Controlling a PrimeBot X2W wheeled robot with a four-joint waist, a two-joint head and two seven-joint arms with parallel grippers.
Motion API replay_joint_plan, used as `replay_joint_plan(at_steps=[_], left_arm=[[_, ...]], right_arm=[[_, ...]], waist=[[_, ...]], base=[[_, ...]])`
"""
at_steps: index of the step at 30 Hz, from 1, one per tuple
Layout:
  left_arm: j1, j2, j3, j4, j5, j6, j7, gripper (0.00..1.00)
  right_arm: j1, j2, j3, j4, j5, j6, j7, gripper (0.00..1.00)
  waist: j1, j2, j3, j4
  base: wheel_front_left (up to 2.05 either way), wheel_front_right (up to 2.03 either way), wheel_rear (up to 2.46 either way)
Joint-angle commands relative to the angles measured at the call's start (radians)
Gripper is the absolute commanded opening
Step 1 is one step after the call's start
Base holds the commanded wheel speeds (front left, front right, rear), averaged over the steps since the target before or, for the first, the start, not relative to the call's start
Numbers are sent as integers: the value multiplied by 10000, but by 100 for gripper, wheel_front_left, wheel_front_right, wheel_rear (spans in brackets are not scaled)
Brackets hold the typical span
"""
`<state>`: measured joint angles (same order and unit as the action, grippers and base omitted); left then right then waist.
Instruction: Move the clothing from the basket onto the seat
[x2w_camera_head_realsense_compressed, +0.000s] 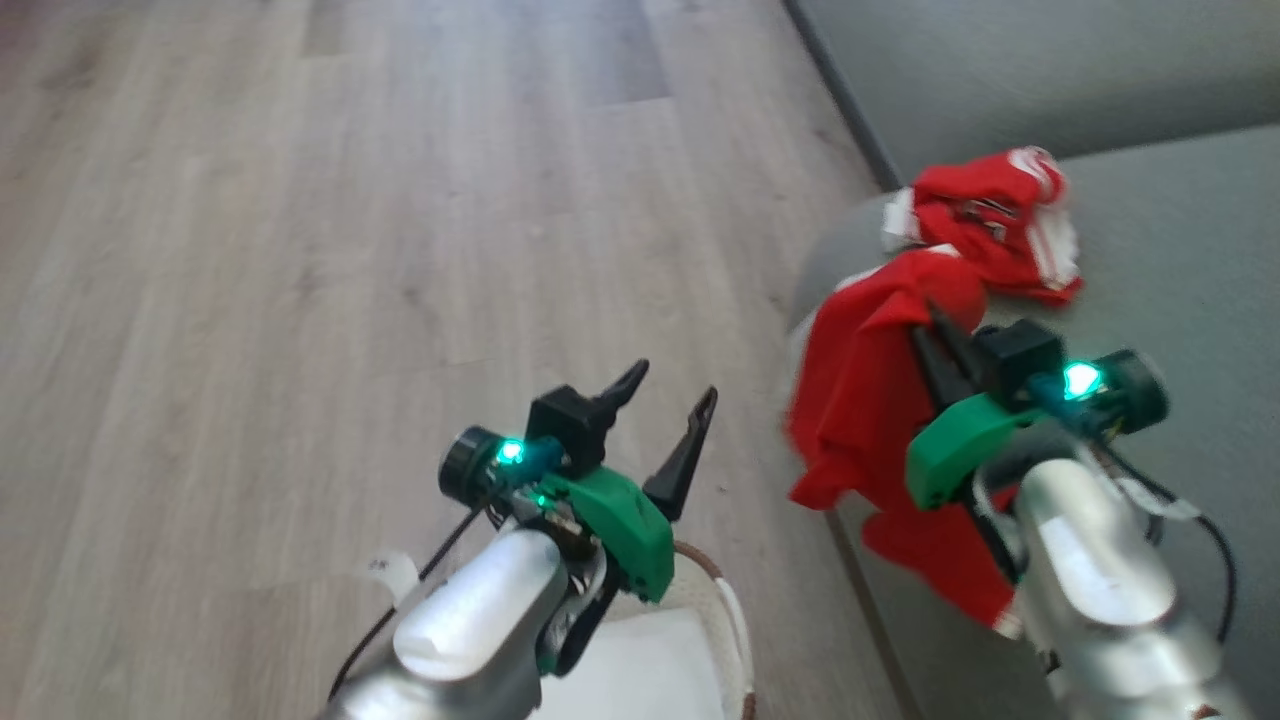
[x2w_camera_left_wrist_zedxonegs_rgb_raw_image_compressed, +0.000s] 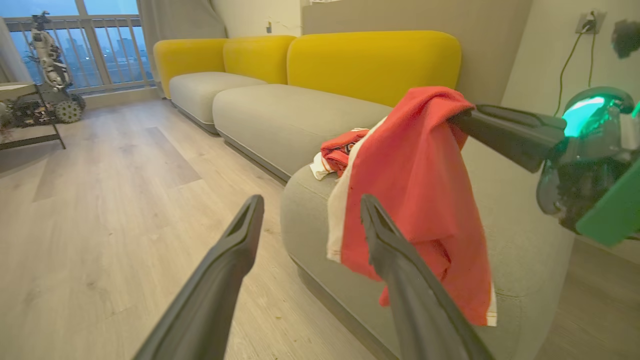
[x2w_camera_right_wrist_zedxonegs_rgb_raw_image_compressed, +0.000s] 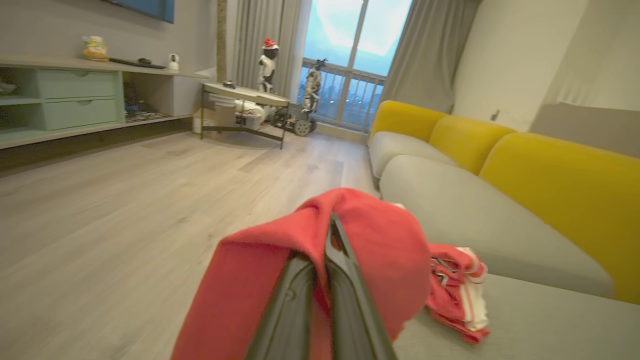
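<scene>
My right gripper (x2w_camera_head_realsense_compressed: 935, 325) is shut on a red garment (x2w_camera_head_realsense_compressed: 865, 400) that hangs over the front corner of the grey-green seat (x2w_camera_head_realsense_compressed: 1180, 260). The same hanging garment (x2w_camera_left_wrist_zedxonegs_rgb_raw_image_compressed: 420, 190) drapes from the right gripper (x2w_camera_left_wrist_zedxonegs_rgb_raw_image_compressed: 457, 117) in the left wrist view, and it shows behind the fingers (x2w_camera_right_wrist_zedxonegs_rgb_raw_image_compressed: 330, 280) in the right wrist view. A second red garment with white stripes (x2w_camera_head_realsense_compressed: 1000, 225) lies crumpled on the seat just beyond. My left gripper (x2w_camera_head_realsense_compressed: 668, 400) is open and holds nothing, above the wooden floor, left of the seat. The basket's rim (x2w_camera_head_realsense_compressed: 725, 600) peeks out under my left forearm.
Pale wooden floor (x2w_camera_head_realsense_compressed: 350, 250) spreads left of the sofa. Yellow backrests (x2w_camera_left_wrist_zedxonegs_rgb_raw_image_compressed: 375, 62) line the sofa's far side. A low table with robot models (x2w_camera_right_wrist_zedxonegs_rgb_raw_image_compressed: 245, 95) and a green shelf unit (x2w_camera_right_wrist_zedxonegs_rgb_raw_image_compressed: 75, 95) stand across the room by the balcony window.
</scene>
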<state>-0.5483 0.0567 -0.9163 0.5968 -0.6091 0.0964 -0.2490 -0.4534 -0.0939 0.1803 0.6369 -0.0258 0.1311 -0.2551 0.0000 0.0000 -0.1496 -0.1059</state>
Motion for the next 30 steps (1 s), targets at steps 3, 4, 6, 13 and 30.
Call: replay_joint_plan(at_steps=[3, 4, 6, 13, 30], left_arm=[[-10, 9, 474, -577, 305, -60, -125, 100], [54, -3, 481, -630, 354, -71, -126, 100], [165, -22, 514, -717, 434, -80, -126, 100], [349, -56, 571, -889, 621, -135, -127, 100], [39, -63, 404, -1212, 592, -34, -127, 100]], right_arm=[[-566, -223, -228, -790, -194, -4, -67, 0], [-562, -282, -283, -879, -228, -4, -67, 0], [-572, -333, -344, -1052, -245, -4, -67, 0], [-632, -508, -327, -1478, -164, -4, -67, 0], [-1464, -1053, -130, -1425, 411, -4, 210, 0]], waist=[[0, 0, 137, -986], [0, 0, 162, -1129], [0, 0, 220, -1450], [0, 0, 462, -2310], [0, 0, 1240, -2603]], base=[[0, 0, 0], [0, 0, 0], [0, 0, 0], [0, 0, 0], [0, 0, 0]])
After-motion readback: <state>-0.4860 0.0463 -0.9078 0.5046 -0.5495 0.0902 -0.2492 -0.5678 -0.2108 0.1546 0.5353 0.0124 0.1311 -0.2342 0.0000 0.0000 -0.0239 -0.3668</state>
